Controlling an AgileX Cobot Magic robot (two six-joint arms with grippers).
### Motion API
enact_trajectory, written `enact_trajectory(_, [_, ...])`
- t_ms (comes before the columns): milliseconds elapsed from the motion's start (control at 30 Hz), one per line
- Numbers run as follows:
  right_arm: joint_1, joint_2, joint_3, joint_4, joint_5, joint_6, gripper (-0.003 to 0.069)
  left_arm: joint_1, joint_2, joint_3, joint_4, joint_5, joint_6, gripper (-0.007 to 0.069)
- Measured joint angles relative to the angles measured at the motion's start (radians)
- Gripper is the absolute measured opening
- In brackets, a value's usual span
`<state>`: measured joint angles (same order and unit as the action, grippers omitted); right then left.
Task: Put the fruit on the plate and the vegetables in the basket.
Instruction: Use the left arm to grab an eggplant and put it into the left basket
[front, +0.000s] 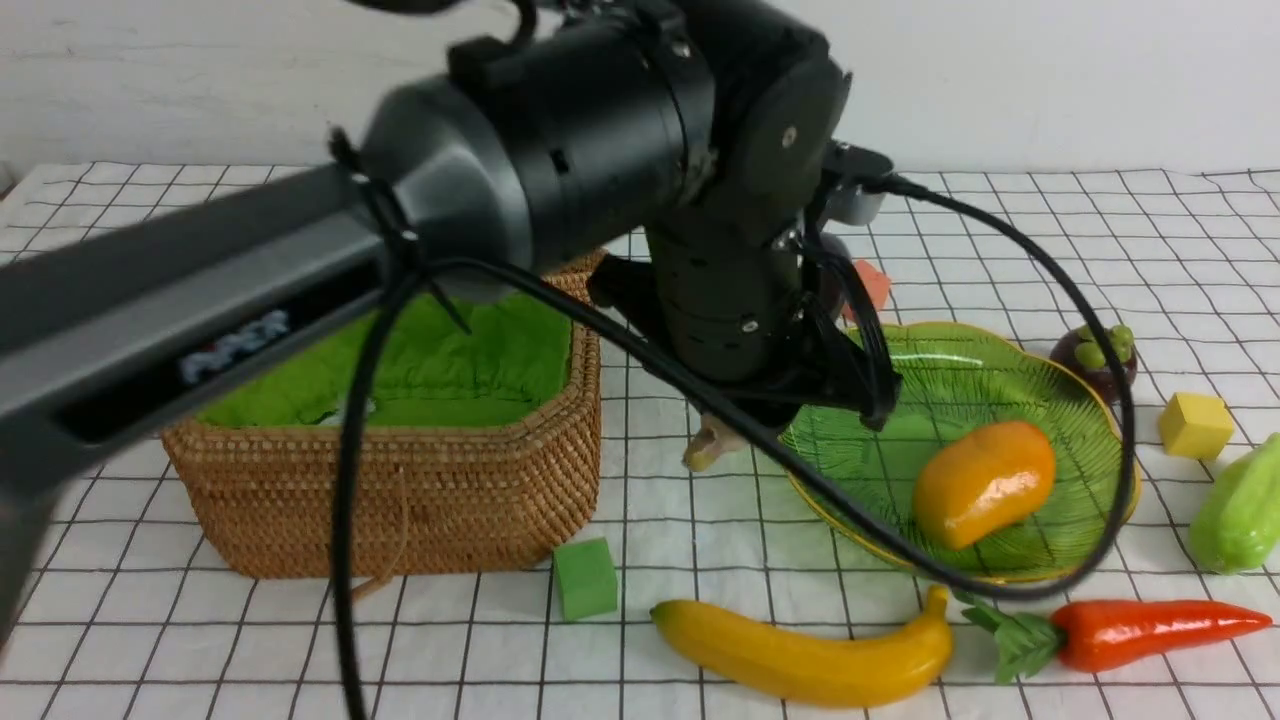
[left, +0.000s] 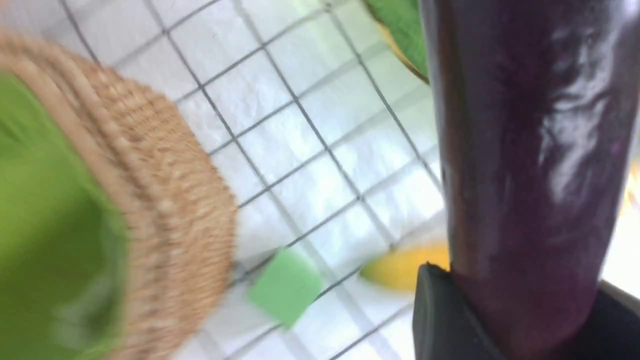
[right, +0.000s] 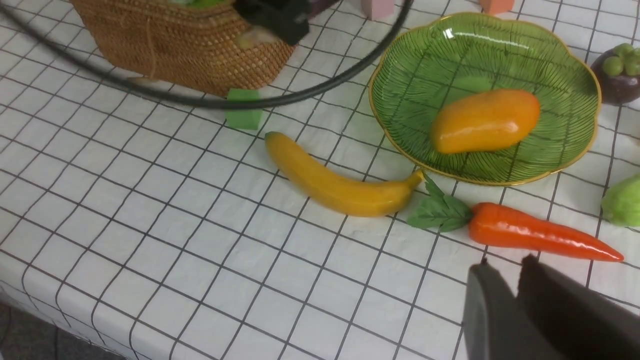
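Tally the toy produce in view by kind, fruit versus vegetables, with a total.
Fruit: 3 (orange-yellow mango, long yellow banana, dark purple mangosteen)
Vegetables: 3 (dark purple eggplant, orange-red carrot, pale green ridged gourd)
Total: 6

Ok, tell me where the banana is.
In the front view the banana lies near the bottom, right of centre, between the green cube and the carrot.
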<state>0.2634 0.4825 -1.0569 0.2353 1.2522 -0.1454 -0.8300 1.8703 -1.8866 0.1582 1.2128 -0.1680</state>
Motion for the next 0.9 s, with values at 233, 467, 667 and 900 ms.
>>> enact_trajectory(233, [0.0, 0.0, 0.0, 0.008, -0.035, 0.0, 0.0109, 0.113, -0.273, 0.183, -0.056, 0.026, 0.503, 0.0263])
enact_trajectory(467, [0.0, 0.0, 0.0, 0.02, -0.032, -0.004, 0.0109, 0.374, -0.424, 0.409, -0.018, 0.03, 0.988, 0.0263])
enact_trajectory(667, [0.0, 0.0, 0.0, 0.038, -0.018, -0.007, 0.0109, 0.554, -0.323, 0.49, -0.002, -0.177, 1.159, 0.0263])
enact_trajectory(900, [0.0, 0.0, 0.0, 0.047, -0.004, -0.008, 0.0109, 0.569, -0.274, 0.491, -0.002, -0.24, 1.116, 0.0379])
